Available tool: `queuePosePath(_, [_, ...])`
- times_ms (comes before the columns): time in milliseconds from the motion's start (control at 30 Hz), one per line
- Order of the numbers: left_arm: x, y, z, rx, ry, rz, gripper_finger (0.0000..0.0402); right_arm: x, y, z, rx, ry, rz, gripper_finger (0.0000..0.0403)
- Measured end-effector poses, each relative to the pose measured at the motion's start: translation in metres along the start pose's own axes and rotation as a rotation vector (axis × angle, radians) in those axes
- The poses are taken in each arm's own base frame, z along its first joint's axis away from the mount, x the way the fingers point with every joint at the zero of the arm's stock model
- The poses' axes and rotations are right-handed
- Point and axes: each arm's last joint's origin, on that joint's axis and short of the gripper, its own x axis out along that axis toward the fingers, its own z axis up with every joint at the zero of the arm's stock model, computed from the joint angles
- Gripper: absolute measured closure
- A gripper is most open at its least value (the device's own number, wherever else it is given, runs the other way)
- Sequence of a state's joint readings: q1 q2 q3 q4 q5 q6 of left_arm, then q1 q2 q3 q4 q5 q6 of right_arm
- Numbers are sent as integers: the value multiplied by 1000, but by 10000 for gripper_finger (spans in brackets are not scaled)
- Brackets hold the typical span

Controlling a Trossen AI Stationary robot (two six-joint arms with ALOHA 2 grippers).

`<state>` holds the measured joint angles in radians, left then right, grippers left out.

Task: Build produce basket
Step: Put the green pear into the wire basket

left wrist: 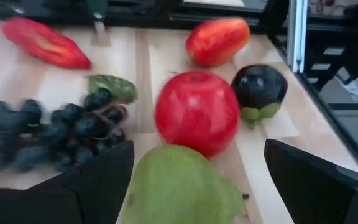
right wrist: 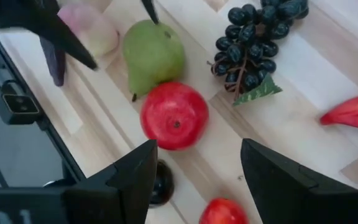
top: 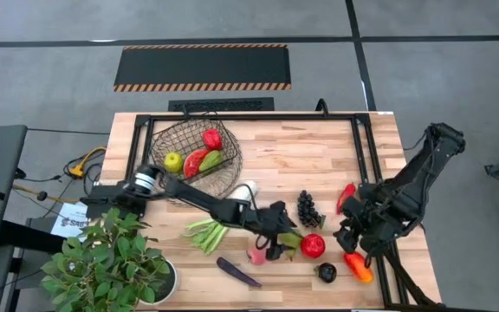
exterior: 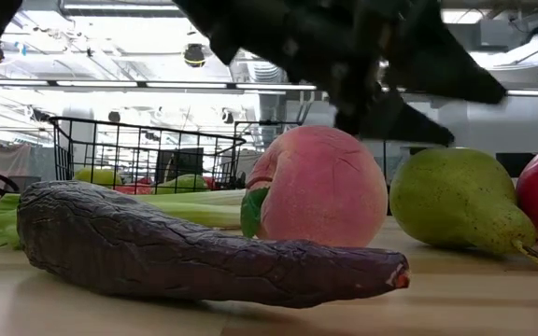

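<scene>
Pear (left wrist: 179, 186) sits on table betw. my left gripper (left wrist: 197, 180) fingers, which stand wide apart, not gripping it; in high view that gripper is low-centre of table (top: 319, 156), arm stretched across from the 9 o'clock edge. Peach (exterior: 320, 187) just beside pear at its 9 o'clock, red apple (top: 313, 245) touching or nearly so at pear's 3 o'clock. Grapes (top: 309, 209) at 12 from apple. Aubergine (top: 237, 272) at 7 o'clock from peach, celery stalk (top: 206, 234) at 10. Basket (top: 180, 134) far-left on table, holding yellow-green apple (top: 172, 161), red pieces and a green one. Right gripper (right wrist: 194, 180) waits over 4 o'clock part of table, fingers partly apart, nothing betw. them. Orange pepper (top: 359, 267) below it, small dark round veg (top: 326, 272) beside. Potted plant (top: 111, 269) at 7 o'clock corner.
</scene>
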<state>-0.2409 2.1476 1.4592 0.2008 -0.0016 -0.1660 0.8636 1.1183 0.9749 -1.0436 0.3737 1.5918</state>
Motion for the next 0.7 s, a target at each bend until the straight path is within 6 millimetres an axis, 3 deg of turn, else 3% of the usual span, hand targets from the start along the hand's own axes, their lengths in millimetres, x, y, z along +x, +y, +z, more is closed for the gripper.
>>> queuePosePath(267, [38, -3, -13, 4, 144, 62, 56, -3, 0, -7, -37, 15, 13, 148])
queuePosePath(433, [40, -2, -15, 44, 279, 84, 64, -3, 0, -7, -39, 8, 9, 148])
queuePosePath(700, [36, 5, -15, 44, 334, 91, 132, -3, -1, -6, -42, -11, 1, 148])
